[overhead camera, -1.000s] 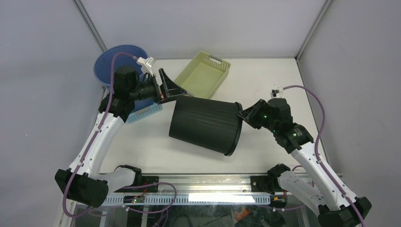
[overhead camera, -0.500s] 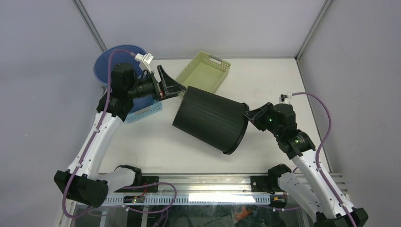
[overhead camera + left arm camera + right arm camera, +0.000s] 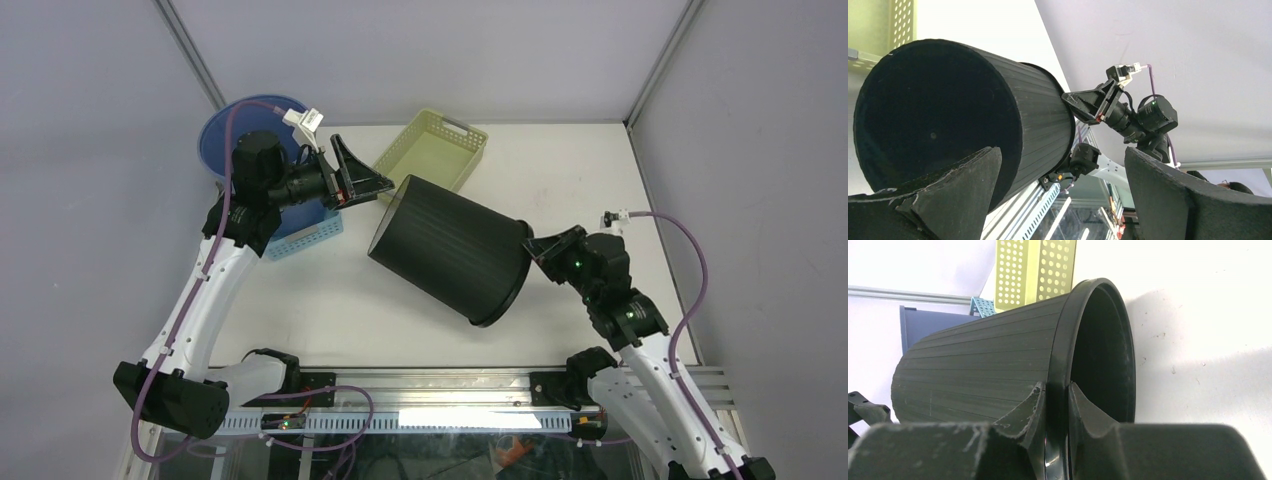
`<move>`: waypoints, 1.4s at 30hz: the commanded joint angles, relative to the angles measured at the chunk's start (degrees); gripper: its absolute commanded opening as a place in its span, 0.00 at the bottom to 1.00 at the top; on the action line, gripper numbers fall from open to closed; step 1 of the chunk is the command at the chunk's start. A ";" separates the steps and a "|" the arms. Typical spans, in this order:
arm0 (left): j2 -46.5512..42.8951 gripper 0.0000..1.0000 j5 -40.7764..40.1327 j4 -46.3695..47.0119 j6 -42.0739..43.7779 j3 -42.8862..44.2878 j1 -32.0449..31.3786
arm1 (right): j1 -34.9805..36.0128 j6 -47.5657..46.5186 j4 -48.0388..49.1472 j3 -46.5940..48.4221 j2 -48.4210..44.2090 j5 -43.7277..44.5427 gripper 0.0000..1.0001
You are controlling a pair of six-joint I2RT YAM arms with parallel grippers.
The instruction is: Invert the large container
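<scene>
Two grippers are being seen from above. The large black ribbed plastic container [image 3: 450, 250] is lying tilted on the white table [image 3: 580, 170]. Its mouth is facing the near right and its closed base is just beside the pale green perforated basket [image 3: 430, 155]. The right gripper [image 3: 537, 246] is pinching the rim. The left gripper [image 3: 378, 183] is being held spread wide near the base, apparently not touching it.

From the left wrist, the dark round base is being seen at the left, beyond the left finger. A push given here would probably be helping to lift the base up and over.

From the right wrist, the rim is being clamped between two fingers [image 3: 1030, 405], one on the ribbed wall and one inside the mouth. This pinch should be kept firm and the wrist rolled slowly. In this way the mouth is being brought flat to the table and the basket is not being struck.
</scene>
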 commanded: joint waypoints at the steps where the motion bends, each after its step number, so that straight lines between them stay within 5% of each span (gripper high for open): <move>1: -1.03 0.99 1.60 1.91 -0.72 1.84 -0.25 | 0.30 -3.67 -21.64 -6.32 0.65 1.53 0.21; 25: -1.79 0.99 2.17 1.47 -0.38 -4.19 -0.25 | 0.30 -3.35 -13.65 -4.59 6.80 -3.70 0.38; 36: -5.58 0.99 -7.94 -15.43 11.53 -8.08 -0.29 | 0.33 -5.93 -20.33 2.88 7.19 -1.22 0.44; 42: -11.35 0.98 -18.52 -18.46 16.35 -15.07 -5.86 | 0.31 -11.09 -30.55 15.32 7.56 8.93 0.67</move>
